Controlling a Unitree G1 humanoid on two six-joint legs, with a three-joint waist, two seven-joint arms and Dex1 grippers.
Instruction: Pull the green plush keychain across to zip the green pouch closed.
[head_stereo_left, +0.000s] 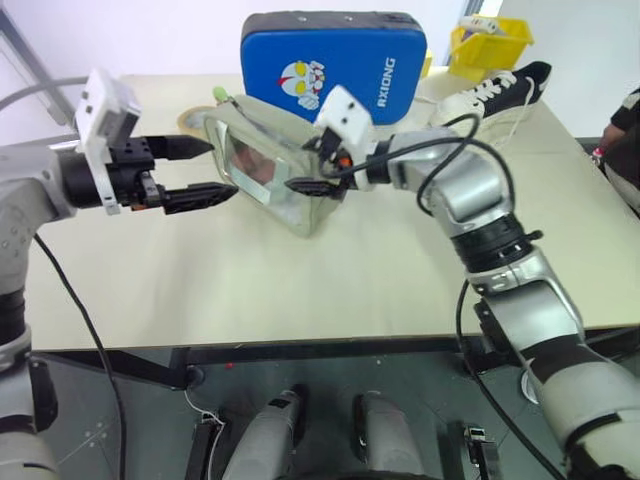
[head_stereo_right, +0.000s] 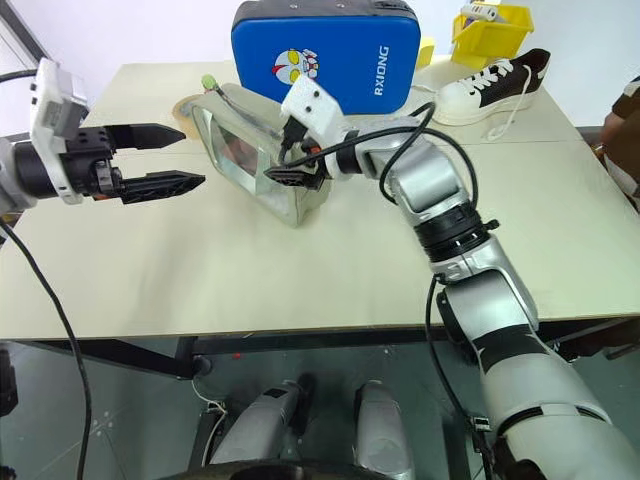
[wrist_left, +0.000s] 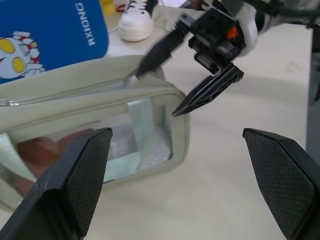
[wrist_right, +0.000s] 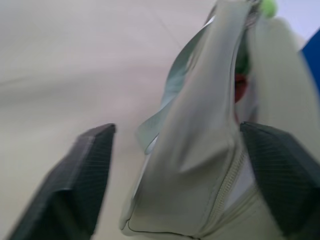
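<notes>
Left gripper (head_stereo_left: 195, 171) hangs nearest, jaws spread wide and holding nothing, just beside the window end of the green pouch (head_stereo_left: 262, 158). Right gripper (head_stereo_left: 318, 170) straddles the pouch's near end, fingers parted to either side of the fabric; no firm pinch visible yet. Pouch stands on the table (head_stereo_left: 300, 280) before the blue case (head_stereo_left: 335, 62). Green plush keychain (head_stereo_right: 209, 81) sits at the far end, untouched. Zip appears open; the whole pull is left.
</notes>
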